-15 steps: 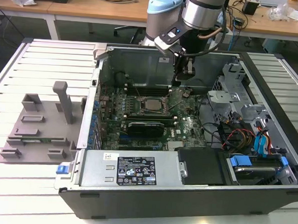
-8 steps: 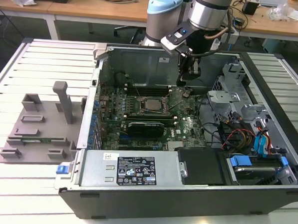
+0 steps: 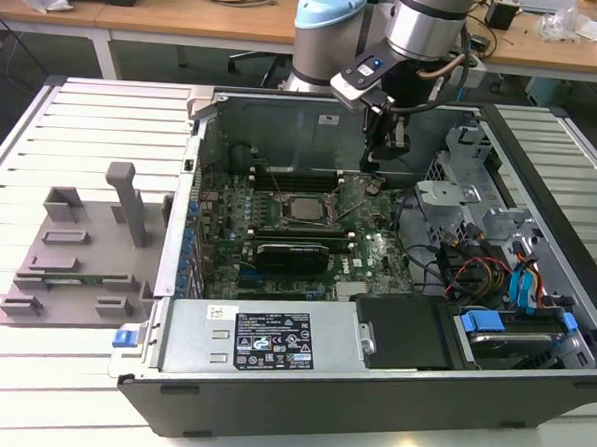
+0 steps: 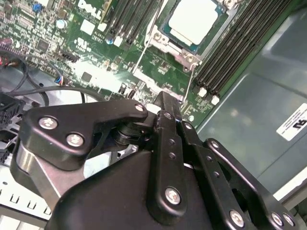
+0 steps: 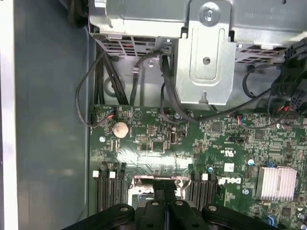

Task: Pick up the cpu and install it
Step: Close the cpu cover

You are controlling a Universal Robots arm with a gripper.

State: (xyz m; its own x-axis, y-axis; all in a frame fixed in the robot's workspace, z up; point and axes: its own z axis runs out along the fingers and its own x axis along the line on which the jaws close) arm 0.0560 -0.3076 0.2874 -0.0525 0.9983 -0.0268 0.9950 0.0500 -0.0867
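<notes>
The cpu [image 3: 301,210] is no longer on the grey tray [image 3: 77,242], which sits outside the case [image 3: 272,337]. It lies flat in the socket [image 4: 184,55] on the board [image 3: 377,258], its pale top showing through the metal frame in the second wrist view. So the pick and the placing look done to me. Whether the socket is latched I can't tell, though a thin wire lever [image 4: 140,60] beside it seems to stand loose. The gripper [image 4: 164,98] hangs low over the board just beside the socket, apart from the cpu. Its jaws are drawn together with nothing visible between them, and the tips are close to that lever, though I can't make out whether they touch it.
</notes>
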